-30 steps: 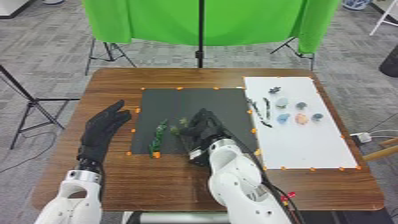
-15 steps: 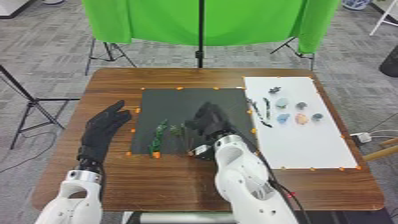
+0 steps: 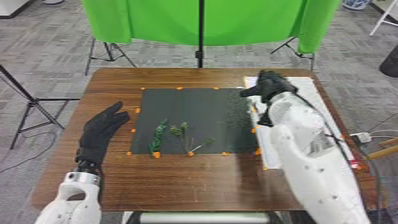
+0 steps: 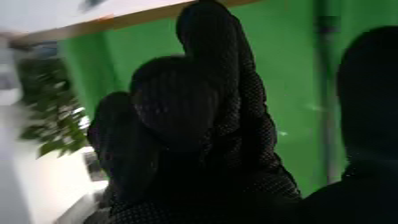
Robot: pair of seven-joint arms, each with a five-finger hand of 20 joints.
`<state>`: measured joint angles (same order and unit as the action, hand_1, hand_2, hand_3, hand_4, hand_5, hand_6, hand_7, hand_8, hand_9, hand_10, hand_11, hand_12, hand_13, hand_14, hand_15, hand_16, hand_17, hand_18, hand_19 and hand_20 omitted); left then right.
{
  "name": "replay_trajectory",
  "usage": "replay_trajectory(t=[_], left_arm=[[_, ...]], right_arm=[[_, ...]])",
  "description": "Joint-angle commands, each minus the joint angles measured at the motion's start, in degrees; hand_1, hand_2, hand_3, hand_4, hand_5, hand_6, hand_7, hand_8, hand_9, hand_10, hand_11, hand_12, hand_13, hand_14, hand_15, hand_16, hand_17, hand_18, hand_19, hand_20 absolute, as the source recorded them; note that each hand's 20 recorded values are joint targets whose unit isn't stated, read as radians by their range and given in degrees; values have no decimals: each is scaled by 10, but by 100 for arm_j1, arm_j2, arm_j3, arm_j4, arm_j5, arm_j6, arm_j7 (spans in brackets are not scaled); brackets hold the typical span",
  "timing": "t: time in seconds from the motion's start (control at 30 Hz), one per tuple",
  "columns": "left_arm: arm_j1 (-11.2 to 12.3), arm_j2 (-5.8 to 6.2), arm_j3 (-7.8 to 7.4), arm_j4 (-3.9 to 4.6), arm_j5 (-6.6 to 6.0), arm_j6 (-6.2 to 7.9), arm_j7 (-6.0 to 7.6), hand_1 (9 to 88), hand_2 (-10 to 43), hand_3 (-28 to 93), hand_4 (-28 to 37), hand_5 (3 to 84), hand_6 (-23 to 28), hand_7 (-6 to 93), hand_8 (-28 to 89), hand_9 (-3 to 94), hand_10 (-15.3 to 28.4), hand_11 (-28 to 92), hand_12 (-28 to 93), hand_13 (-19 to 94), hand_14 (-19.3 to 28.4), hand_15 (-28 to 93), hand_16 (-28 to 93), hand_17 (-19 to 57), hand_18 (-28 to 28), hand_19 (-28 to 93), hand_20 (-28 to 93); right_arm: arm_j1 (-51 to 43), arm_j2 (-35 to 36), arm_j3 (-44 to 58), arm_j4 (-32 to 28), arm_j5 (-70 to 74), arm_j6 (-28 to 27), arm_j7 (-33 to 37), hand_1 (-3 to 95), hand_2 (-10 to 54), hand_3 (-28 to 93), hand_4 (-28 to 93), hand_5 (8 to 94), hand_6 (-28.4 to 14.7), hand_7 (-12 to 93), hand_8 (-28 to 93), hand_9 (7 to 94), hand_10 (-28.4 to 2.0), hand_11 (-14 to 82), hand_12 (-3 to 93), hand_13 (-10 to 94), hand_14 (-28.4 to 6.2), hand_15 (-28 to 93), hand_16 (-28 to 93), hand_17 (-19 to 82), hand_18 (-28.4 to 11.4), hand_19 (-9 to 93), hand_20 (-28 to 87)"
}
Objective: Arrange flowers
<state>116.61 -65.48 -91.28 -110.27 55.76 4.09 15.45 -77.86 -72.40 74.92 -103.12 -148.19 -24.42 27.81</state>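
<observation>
In the head view, my right hand [image 3: 271,86] is over the far left part of the white sheet [image 3: 306,86], its fingers relaxed. The right wrist view shows the same hand [image 4: 191,115] with loosely bent fingers, the thumb apart, and nothing held between them. Hand and forearm cover the small pieces on the sheet. On the dark mat [image 3: 194,102] lie a long green stem [image 3: 159,136], a thinner budded stem [image 3: 185,134] and a short sprig [image 3: 204,145]. My left hand [image 3: 99,129] hovers left of the mat, fingers extended.
Orange tabs [image 3: 156,155] line the edges of the mat and sheet. The brown wooden table [image 3: 191,182] extends around both. A green cloth [image 3: 258,22] hangs on stands beyond the far edge.
From the dark mat, my right hand has moved right and farther from the robot, over the white sheet. The stems and short sprig it partly covered are now uncovered. My left hand stays put.
</observation>
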Motion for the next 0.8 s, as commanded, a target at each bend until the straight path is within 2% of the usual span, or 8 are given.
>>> replay_trajectory(t=[0.03, 0.37, 0.8], left_arm=[[48, -56, -8, -2, 33, 4, -34, 235, -43, 662, -204, 469, 28, 83, -53, 467, 135, 147, 129, 378, 169, 129, 34, 83, 129, 102, 259], [11, -57, 10, 19, 21, -33, -56, 235, -41, 661, -204, 469, 29, 82, -53, 468, 135, 148, 130, 378, 169, 128, 33, 83, 128, 102, 258], [9, -53, 2, 33, 11, -94, -100, 229, -34, 659, -205, 469, 29, 81, -53, 467, 135, 147, 129, 377, 169, 126, 33, 83, 128, 102, 258]], right_arm=[[129, 54, 165, 467, -331, -353, 51, 288, -95, 503, -120, 753, -54, 106, -61, 852, -135, 378, 285, 920, -32, 556, 328, 647, -107, 932, 544], [124, -171, 270, 995, -456, -682, 114, 257, -95, 503, -122, 764, -54, 109, -60, 856, -139, 385, 283, 924, -32, 553, 332, 652, -108, 932, 547], [-286, -337, 100, 1185, -1320, -442, -303, 238, -95, 476, -123, 792, -64, 121, -57, 863, -147, 384, 276, 932, -33, 545, 331, 663, -96, 932, 517]])
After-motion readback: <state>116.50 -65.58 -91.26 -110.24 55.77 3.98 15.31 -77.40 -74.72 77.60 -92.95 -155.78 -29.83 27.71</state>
